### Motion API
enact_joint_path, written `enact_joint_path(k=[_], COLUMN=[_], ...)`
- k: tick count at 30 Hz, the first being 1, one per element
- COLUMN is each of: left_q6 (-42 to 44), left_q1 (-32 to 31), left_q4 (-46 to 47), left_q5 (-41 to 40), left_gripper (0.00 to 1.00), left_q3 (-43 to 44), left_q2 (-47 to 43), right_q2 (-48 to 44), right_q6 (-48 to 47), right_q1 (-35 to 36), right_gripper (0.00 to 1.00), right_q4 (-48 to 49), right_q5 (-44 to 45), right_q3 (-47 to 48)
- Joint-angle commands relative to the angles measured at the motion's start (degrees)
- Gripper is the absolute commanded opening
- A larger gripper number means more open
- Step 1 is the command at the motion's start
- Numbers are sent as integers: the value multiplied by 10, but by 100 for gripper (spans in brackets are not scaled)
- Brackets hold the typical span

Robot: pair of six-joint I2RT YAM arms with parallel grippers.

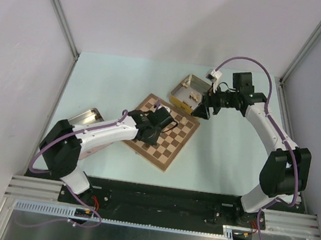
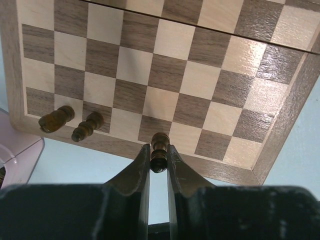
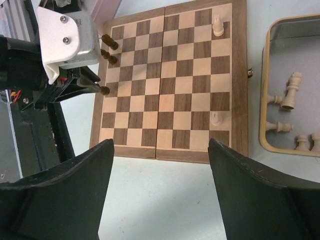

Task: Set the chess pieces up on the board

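The board [image 1: 172, 142] lies tilted at the table's middle. My left gripper [image 2: 159, 147] is shut on a dark brown chess piece [image 2: 159, 159] and holds it upright, base on or just above a dark square of the near edge row. Two more dark pieces [image 2: 56, 119] [image 2: 87, 126] stand in that row to its left. In the right wrist view the held piece [image 3: 104, 90] sits at the board's left edge, with two pale pieces [image 3: 218, 26] [image 3: 216, 118] in the right columns. My right gripper [image 3: 160, 145] is open and empty above the board's edge, beside the yellow tin.
The yellow tin [image 3: 264, 100] to the right of the board holds several pale pieces [image 3: 290, 92]. It also shows in the top view [image 1: 180, 86]. A pink tin [image 2: 15, 155] lies left of the board [image 1: 87, 116]. Frame posts and walls bound the table.
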Motion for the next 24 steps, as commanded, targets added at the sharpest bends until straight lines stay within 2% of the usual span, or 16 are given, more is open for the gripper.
enact_joint_path(k=[1,24], left_q6=[3,19], left_q1=[14,48], left_q4=[-9,-6], left_q5=[-28,-47], left_gripper=[6,8], left_q3=[24,10], left_q2=[-1,20], right_q2=[0,3], right_q6=[-9,-11], right_q1=[3,7], right_gripper=[81,81], right_q4=[-2,-3], right_q5=[1,2], right_q3=[-2,-2])
